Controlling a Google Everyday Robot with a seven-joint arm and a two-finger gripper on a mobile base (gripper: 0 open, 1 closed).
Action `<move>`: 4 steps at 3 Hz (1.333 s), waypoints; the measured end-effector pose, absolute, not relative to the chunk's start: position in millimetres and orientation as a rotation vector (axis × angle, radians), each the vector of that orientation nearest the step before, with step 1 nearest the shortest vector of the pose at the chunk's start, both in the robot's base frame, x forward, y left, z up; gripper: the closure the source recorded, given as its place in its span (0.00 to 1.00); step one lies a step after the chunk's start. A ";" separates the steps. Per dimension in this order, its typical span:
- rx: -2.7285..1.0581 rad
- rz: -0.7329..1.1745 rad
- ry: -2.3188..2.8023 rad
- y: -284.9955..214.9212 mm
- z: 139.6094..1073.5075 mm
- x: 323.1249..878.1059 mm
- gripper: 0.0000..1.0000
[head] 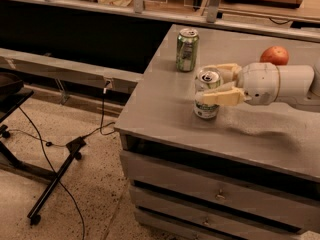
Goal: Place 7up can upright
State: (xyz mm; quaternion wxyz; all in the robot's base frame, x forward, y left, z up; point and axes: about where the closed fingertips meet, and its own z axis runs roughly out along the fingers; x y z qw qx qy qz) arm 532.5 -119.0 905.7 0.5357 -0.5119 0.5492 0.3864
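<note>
The 7up can (206, 104), pale silver-white with green lettering and a shiny top, stands upright on the grey table (165, 104) near its front left part. My gripper (206, 85) reaches in from the right, with its cream fingers (222, 97) open around the can's upper half. The can's base rests on the tabletop.
A darker green can (187, 50) stands upright behind the 7up can, toward the table's far left. A red-orange round fruit (274, 55) lies at the back right. The table has drawers (215, 196) below. A stand and cables (55, 179) lie on the floor at left.
</note>
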 end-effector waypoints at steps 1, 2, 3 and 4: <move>-1.222 0.923 1.306 -117.0 906.0 532.4 0.00; -1.188 0.869 1.301 -134.5 924.9 533.1 0.00; -1.128 0.731 1.326 -186.0 964.5 527.8 0.00; -1.120 0.710 1.325 -193.5 970.9 527.5 0.00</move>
